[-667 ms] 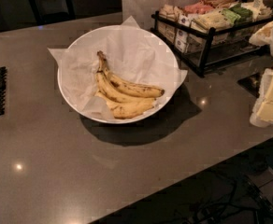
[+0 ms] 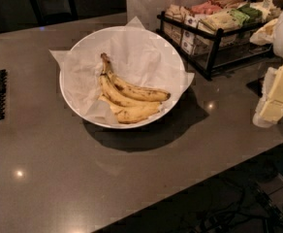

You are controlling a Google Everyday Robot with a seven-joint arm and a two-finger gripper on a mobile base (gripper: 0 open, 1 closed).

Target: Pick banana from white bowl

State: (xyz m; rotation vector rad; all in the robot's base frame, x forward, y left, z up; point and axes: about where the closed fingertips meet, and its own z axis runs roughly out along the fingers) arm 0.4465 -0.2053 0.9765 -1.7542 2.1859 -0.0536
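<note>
Banana (image 2: pixel 134 91), the curved one with the dark stem, lies touching two other bananas (image 2: pixel 132 113) on the crinkled paper (image 2: pixel 136 52) inside the white bowl (image 2: pixel 102 35), just where it lay a moment earlier. The bowl sits on the tabletop (image 2: pixel 59 174). The pincer (image 2: pixel 277 98) hangs at the right edge, well apart and unmoved; it is spread fully open.

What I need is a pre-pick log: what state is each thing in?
bananas: lying in the bowl, ungrasped.
white bowl: upright on the counter, lined with paper.
gripper: at right edge, apart from bowl.
wire rack: filled with packets.
</note>
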